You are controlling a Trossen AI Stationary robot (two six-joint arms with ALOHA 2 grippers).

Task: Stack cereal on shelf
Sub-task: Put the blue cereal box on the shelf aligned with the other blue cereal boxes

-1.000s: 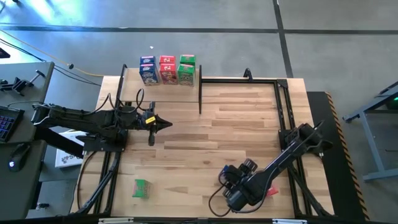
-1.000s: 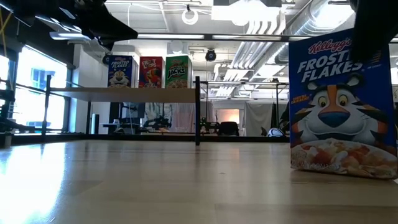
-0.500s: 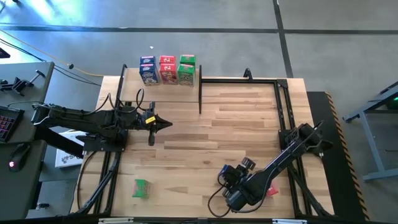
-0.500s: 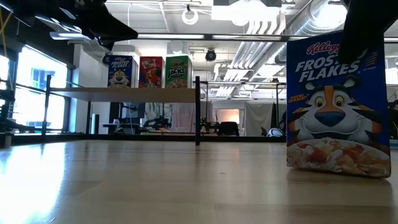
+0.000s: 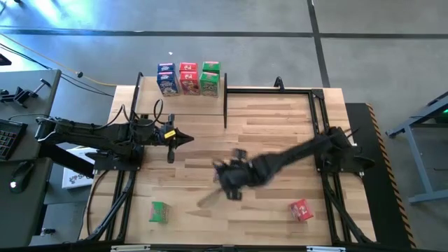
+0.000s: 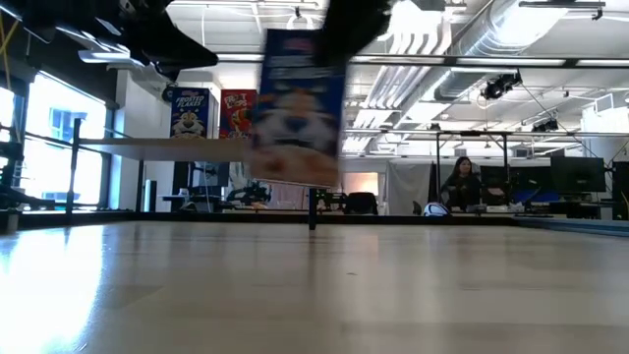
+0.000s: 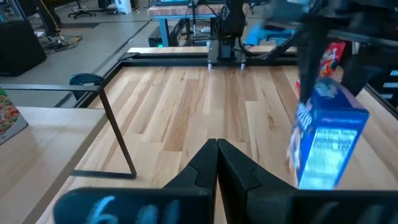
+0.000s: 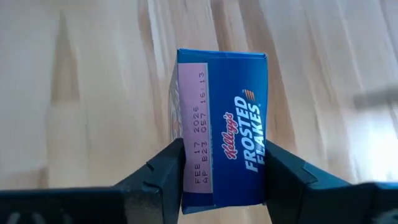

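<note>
My right gripper point(image 5: 231, 178) is shut on a blue cereal box point(image 6: 298, 108) and holds it in the air over the middle of the table; the left wrist view shows this box point(image 7: 326, 140) too. The shelf point(image 5: 182, 103) stands at the table's far left. A blue point(image 5: 166, 79), a red point(image 5: 188, 78) and a green box point(image 5: 209, 78) stand upright on it along its far edge. Another green box point(image 5: 159, 211) and a red box point(image 5: 302, 209) lie on the table near its near edge. My left gripper point(image 5: 187, 140) is shut and hovers beside the shelf. My right gripper pinches the blue box's top end point(image 8: 186, 186) between its two fingers point(image 8: 161, 171), one on each broad face. The fingers come from above, pointing down. The box hangs upright below them, lifted clear of the table.
The shelf's black posts point(image 5: 225, 105) rise at its right end, and a black frame point(image 5: 318, 119) runs along the table's far and right sides. The wooden table point(image 5: 273, 140) lies bare between the shelf and the right arm. A person point(image 6: 460, 182) sits far behind.
My right gripper has lifted the blue box off the near right part of the table and swung it up and toward the table's middle, leftward and farther away. The red box near the near edge, covered by the arm before, now shows.
</note>
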